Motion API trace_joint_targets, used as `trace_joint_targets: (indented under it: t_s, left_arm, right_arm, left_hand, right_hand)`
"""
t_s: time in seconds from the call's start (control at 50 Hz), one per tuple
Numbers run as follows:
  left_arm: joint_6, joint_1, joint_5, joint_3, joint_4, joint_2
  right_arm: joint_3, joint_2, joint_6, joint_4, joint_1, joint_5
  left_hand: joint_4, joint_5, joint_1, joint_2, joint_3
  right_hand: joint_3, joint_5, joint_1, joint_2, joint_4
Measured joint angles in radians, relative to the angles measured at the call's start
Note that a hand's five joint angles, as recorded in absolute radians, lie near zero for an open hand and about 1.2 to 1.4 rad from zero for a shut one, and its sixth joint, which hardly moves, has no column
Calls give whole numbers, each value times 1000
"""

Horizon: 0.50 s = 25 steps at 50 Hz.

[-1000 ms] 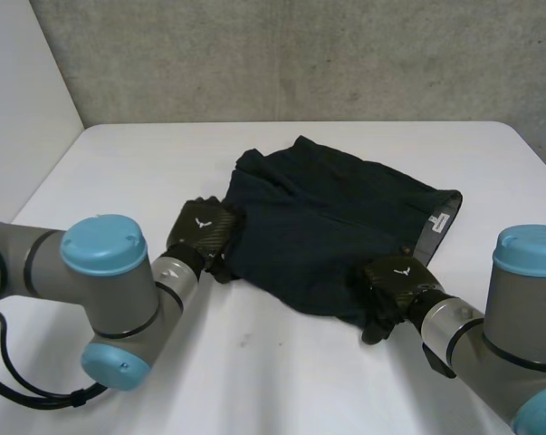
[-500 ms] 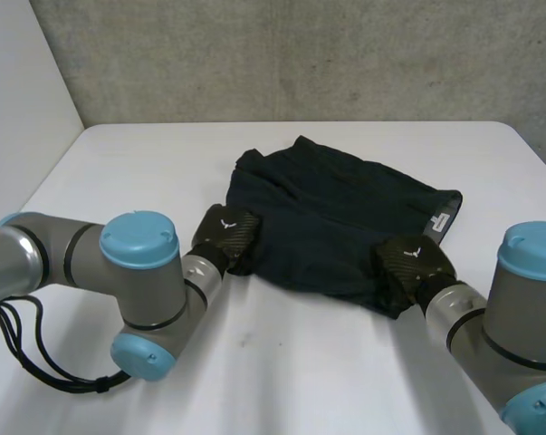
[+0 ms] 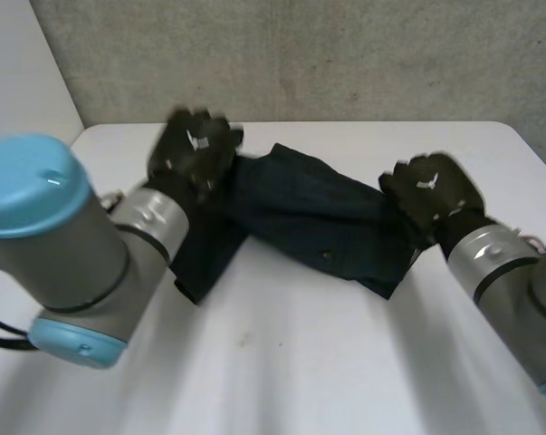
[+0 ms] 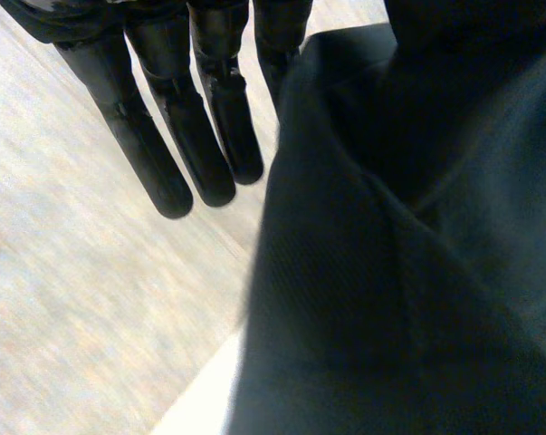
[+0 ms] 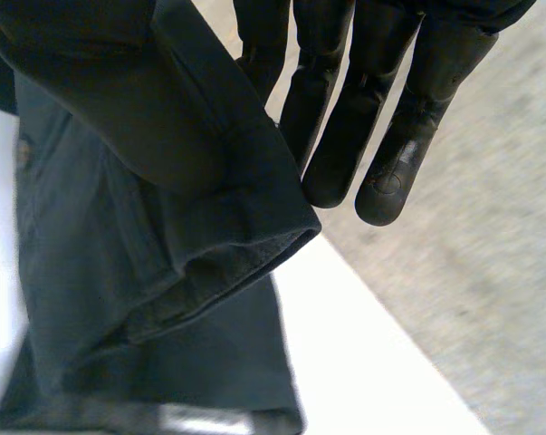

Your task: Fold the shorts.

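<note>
The left hand [image 3: 196,149], at the upper left of the head view, pinches one end of the dark shorts [image 3: 318,217]. In its wrist view the free fingers [image 4: 214,136] are straight and close together beside the cloth. The right hand [image 3: 433,192], at centre right, pinches the other end at a hemmed edge, its free fingers [image 5: 345,136] also straight. The shorts sag between the hands above the white table [image 3: 282,362], with a loose end hanging at lower left. A concrete wall [image 3: 345,54] is behind.

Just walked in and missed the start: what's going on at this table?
The robot is partway through folding a pair of dark shorts. Its left robot hand and right robot hand each pinch one end, holding the cloth stretched between them, raised over the white table.
</note>
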Motion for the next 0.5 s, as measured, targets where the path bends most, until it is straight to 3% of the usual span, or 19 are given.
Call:
trace_joint_targets:
  t_s: [0.12,0.18,0.32,0.5]
  left_arm:
    - [23,2,-54,-16,-73,-136]
    - [20,3,-104,-35,-86,-170]
    - [-19,3,-218,-103,-63,-170]
    - [-154,-2,-244,-155,-67,-92]
  right_arm:
    - [0,118,3,6,10,1]
    - [1,154,2,6,11,2]
    - [3,177,2,4,9,2]
    - [13,175,4,0,4,1]
  left_hand:
    - [-267,-272,-229,-268,-265]
    - [-292,-300,-242,-290,-289]
    - [-402,-405,-242,-394,-386]
    - [-421,-422,-242,-412,-406]
  right_hand:
    - [17,5,2,0,0]
    - [18,5,2,0,0]
    - [18,5,2,0,0]
    - [19,5,2,0,0]
